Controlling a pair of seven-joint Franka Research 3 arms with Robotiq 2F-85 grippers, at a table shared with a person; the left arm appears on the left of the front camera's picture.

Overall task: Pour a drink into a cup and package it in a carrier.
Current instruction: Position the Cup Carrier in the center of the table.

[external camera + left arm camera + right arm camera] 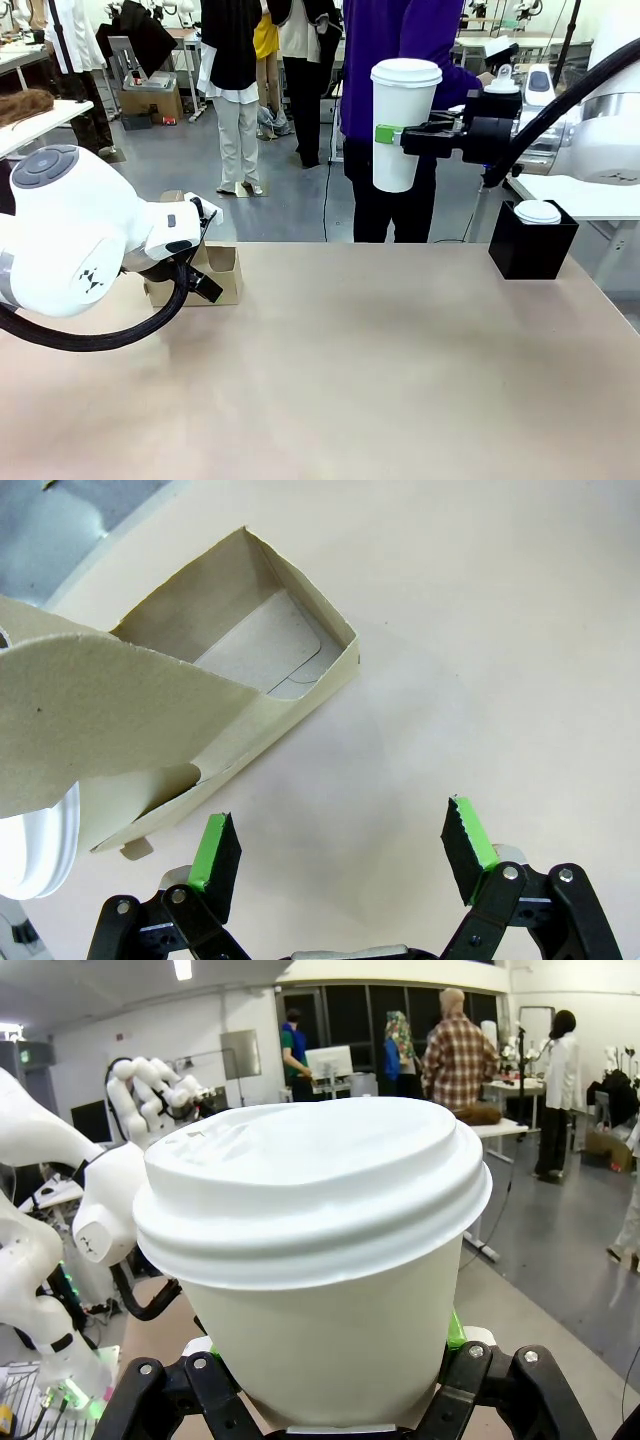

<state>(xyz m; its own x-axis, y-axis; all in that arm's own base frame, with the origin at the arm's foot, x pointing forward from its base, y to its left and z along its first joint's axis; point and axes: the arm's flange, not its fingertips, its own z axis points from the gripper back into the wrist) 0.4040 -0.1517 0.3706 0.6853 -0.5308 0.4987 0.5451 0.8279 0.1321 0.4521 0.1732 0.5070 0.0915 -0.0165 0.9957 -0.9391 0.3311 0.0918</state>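
My right gripper (396,136) is shut on the cup (402,120), a tall white paper cup with a white lid, and holds it upright high above the table's far side. In the right wrist view the cup (320,1260) stands between the green pads. The lid hides the drink. The brown cardboard carrier (218,274) sits on the table at the left, partly behind my left arm. In the left wrist view my left gripper (342,825) is open just above the table beside the carrier (250,705), holding nothing. One carrier compartment shows empty.
A black box (532,250) with a white lid (538,211) on top stands at the table's far right. A person in a purple top (400,40) stands behind the far edge, close to the raised cup. My left arm's white body (80,235) covers the table's left.
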